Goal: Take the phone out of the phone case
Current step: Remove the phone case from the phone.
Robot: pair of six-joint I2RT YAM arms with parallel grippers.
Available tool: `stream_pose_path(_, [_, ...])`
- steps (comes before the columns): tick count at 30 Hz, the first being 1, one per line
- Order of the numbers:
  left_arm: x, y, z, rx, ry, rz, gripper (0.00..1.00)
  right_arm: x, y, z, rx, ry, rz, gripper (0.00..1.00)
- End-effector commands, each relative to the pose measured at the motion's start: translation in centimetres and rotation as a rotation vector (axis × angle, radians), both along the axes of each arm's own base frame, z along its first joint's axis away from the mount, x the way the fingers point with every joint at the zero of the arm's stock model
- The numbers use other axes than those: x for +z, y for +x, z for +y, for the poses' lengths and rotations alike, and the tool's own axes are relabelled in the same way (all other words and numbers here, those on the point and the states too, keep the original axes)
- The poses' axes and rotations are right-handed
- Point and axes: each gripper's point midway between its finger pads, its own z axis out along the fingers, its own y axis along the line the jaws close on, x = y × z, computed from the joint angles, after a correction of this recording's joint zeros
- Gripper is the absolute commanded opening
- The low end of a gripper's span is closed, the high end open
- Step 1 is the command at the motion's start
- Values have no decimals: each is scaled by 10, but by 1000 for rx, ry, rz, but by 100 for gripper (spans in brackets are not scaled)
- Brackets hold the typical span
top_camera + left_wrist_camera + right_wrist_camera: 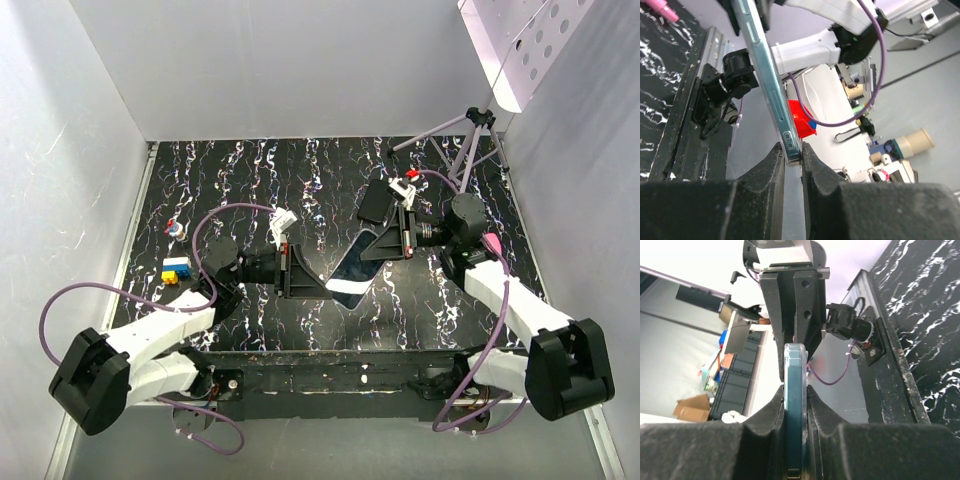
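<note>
The task looks to be at its start or middle rather than finished. The phone hangs above the table at the centre of the top view, gripped at both ends, and no shell is seen coming off it. In the right wrist view its edge shows a pale rim around a darker teal core. That may be the phone case still on it, but I cannot tell. A flat black rectangle lies on the table just above and right of centre. Whether it is a shell or another handset, the pictures do not say. My judgement is that the parting of phone and case is left to do. The left gripper comes in from the lower left of the frame, pointing right, and its jaws are pressed onto the phone's lower left corner; the left wrist view shows the thin edge with its side buttons caught between the two fingers. The right gripper reaches from the lower right, its forearm rising to a bent wrist, and pinches the upper right end, with the edge seated deep between its pads. The phone slants between them, one glossy face turned upward.
</note>
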Motion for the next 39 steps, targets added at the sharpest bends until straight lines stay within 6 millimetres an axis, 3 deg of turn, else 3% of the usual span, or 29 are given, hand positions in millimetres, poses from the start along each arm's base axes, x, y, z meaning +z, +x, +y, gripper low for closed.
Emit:
stream_pose_path(1, [87, -31, 18, -51, -346, -398, 0, 12, 4, 13, -5, 109, -52, 1])
stream_pose_path(9, [106, -12, 6, -37, -471, -440, 0, 48, -9, 24, 47, 280, -6, 1])
stream_pose_path(21, [96, 14, -9, 50, -484, -590, 0, 81, -17, 17, 22, 377, 90, 1])
stream_pose_path(30, [74, 43, -20, 81, -398, -684, 0, 92, -21, 11, 15, 410, 131, 1])
stream_pose_path(39, [35, 82, -21, 183, -298, -563, 0, 113, -29, 5, 20, 452, 107, 1])
